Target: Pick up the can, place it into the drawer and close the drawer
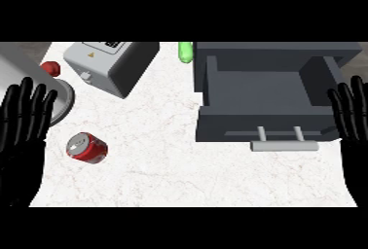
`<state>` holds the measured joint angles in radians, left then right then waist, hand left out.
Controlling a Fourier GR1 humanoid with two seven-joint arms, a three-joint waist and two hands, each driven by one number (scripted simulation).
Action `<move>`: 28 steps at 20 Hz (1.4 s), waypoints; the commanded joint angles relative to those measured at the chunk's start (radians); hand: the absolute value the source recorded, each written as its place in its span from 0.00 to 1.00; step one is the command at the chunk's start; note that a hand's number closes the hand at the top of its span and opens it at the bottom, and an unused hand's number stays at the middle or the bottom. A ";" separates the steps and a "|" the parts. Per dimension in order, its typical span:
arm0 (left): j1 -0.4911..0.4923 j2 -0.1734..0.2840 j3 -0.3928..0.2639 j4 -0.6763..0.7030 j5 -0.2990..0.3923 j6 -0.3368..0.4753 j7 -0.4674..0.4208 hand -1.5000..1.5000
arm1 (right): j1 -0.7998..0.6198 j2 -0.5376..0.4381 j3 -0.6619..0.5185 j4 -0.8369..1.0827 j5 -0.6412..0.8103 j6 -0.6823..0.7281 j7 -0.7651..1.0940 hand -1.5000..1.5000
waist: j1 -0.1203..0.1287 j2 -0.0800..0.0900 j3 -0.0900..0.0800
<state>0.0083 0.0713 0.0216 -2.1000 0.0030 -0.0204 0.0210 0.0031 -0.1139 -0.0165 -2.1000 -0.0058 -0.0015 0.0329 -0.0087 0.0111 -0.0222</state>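
A red can [87,147] with a silver top stands on the white marble counter [165,165] at the left. The dark grey drawer [267,104] is pulled open at the right, its inside bare, with a light grey handle [284,145] at its front. My left hand [24,126] rests open at the left edge, fingers up, just left of the can and apart from it. At the right edge my right hand [354,114] is open too, fingers up, beside the drawer's right wall.
A grey boxy appliance [108,61] stands at the back left. A green object [185,51] lies behind the drawer's left corner. A small red object [50,68] and a grey round-edged thing [61,99] sit near my left hand.
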 commanded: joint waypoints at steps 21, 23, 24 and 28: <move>0.204 0.143 0.297 -0.259 0.238 -0.060 0.482 0.00 | 0.244 0.033 -0.150 -0.058 -0.085 0.013 0.119 0.00 | 0.010 -0.013 0.022; 0.255 0.099 0.265 -0.248 0.196 -0.083 0.412 0.00 | 0.272 -0.013 -0.267 -0.038 -0.200 0.076 0.100 0.00 | 0.008 -0.013 0.022; 0.214 0.093 0.246 -0.238 0.151 -0.050 0.437 0.00 | 0.305 -0.015 -0.274 -0.014 -0.217 0.126 0.041 0.00 | 0.006 -0.012 0.023; 0.297 0.077 0.335 -0.326 0.299 -0.077 0.472 0.00 | 0.285 -0.071 -0.362 -0.022 -0.295 0.154 0.104 0.00 | 0.012 -0.014 0.022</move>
<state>0.2758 0.1472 0.2867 -2.3720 0.2063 -0.0837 0.4523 0.3016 -0.1301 -0.2936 -2.1295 -0.2164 0.1092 0.1034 0.0001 -0.0022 0.0003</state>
